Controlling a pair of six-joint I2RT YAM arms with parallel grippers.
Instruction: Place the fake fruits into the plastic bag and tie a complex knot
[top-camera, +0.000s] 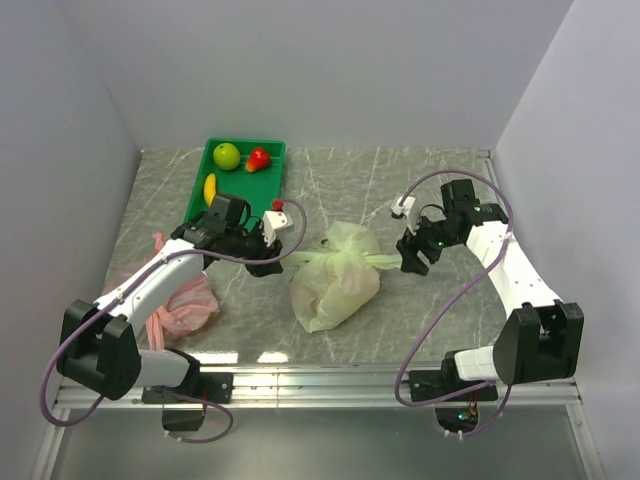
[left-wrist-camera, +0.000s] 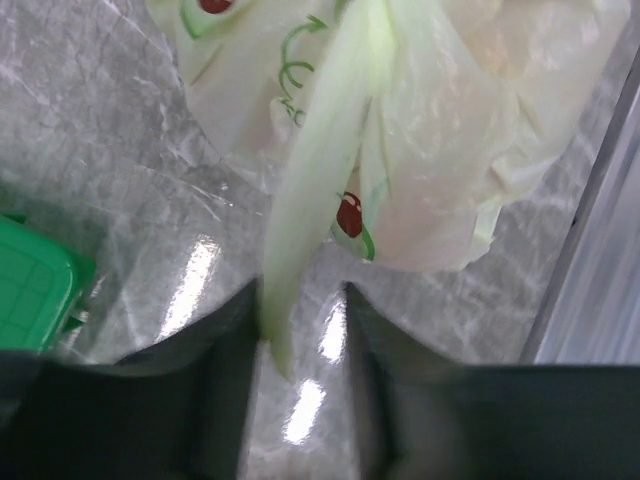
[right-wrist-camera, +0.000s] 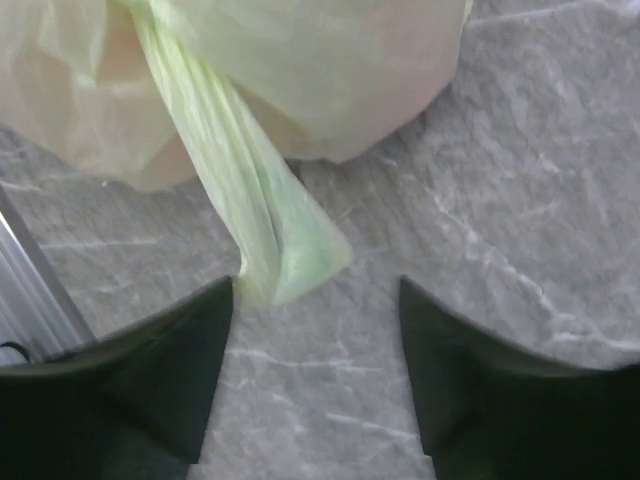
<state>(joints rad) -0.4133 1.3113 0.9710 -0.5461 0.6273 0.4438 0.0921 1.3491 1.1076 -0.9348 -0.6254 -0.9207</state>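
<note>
— Grey marbled counter (top-camera: 440, 320), pale walls on three sides. What do you want to know first?

— Where is the bag?

— Your plastic bag (top-camera: 335, 280) lies mid-counter between the two arms, bulging, its neck gathered. Pinkish-orange shapes show through the thin green film. One twisted handle strip runs out toward each arm.

— And my left tool?

— Your left tool (left-wrist-camera: 303, 320) stands narrowly parted. The left handle strip (left-wrist-camera: 310, 200) hangs down into the gap and touches one finger, but it is not pinched.

— The right one?

— Your right tool (right-wrist-camera: 315, 290) is spread wide. The right handle strip (right-wrist-camera: 250, 200) ends just ahead of the gap, nearer one finger, raised off the counter and not gripped.

— Any fruit outside?

— Yes. A green tray (top-camera: 275, 150) at the far left corner holds a green apple (top-camera: 227, 155), a small red fruit (top-camera: 258, 158) and a banana (top-camera: 210, 187). A pink bag (top-camera: 185, 300) lies crumpled beside your left arm, well apart from the green one.
</note>
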